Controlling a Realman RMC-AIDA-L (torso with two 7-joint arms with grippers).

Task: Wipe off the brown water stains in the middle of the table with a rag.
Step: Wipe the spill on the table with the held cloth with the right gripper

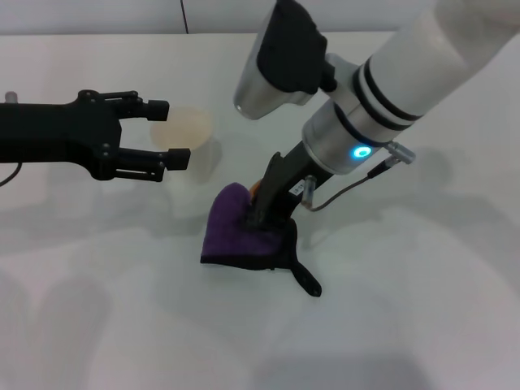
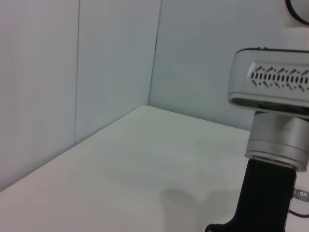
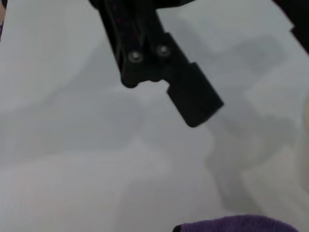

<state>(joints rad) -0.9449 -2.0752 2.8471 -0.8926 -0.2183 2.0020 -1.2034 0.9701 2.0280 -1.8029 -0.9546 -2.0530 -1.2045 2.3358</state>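
Note:
The dark purple rag (image 1: 244, 231) lies bunched in the middle of the white table (image 1: 422, 317), its black loop tab trailing toward the near side. My right gripper (image 1: 265, 213) comes down from the upper right and is shut on the rag, holding part of it up off the tabletop. Only a thin orange-brown sliver of the brown water stains (image 1: 256, 186) shows at the rag's far edge, beside the gripper; the rest is hidden under the cloth. An edge of the rag (image 3: 236, 224) also shows in the right wrist view. My left gripper (image 1: 169, 134) hovers open at the left, holding nothing.
A white translucent cup (image 1: 193, 130) stands just behind the left gripper's fingertips, close to the rag's far left. In the left wrist view the right arm's wrist (image 2: 277, 96) rises over the table, with pale walls behind.

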